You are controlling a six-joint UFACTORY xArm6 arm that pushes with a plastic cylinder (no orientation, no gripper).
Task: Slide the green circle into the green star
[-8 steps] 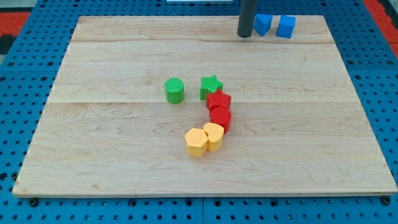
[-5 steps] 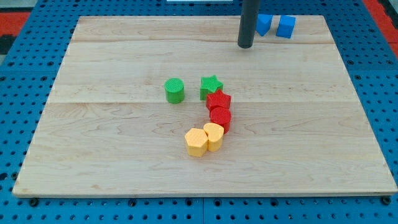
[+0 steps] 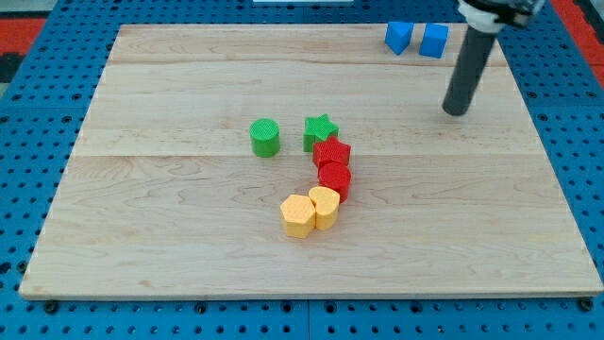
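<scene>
The green circle [image 3: 265, 137] stands on the wooden board, a short gap to the left of the green star [image 3: 320, 130]. The two do not touch. The star's lower right edge touches a red block. My tip [image 3: 456, 111] is far to the right of both green blocks and a little higher in the view, near the board's right side.
Below the star, two red blocks [image 3: 332, 153] [image 3: 335, 179] and two yellow blocks [image 3: 324, 205] [image 3: 298, 215] form a curved chain. Two blue blocks [image 3: 399, 37] [image 3: 434, 41] sit at the board's top edge, right of centre. The wooden board [image 3: 170, 236] rests on a blue pegboard.
My tip has moved from near the top edge beside the blue blocks to the right and down the view. No block has moved.
</scene>
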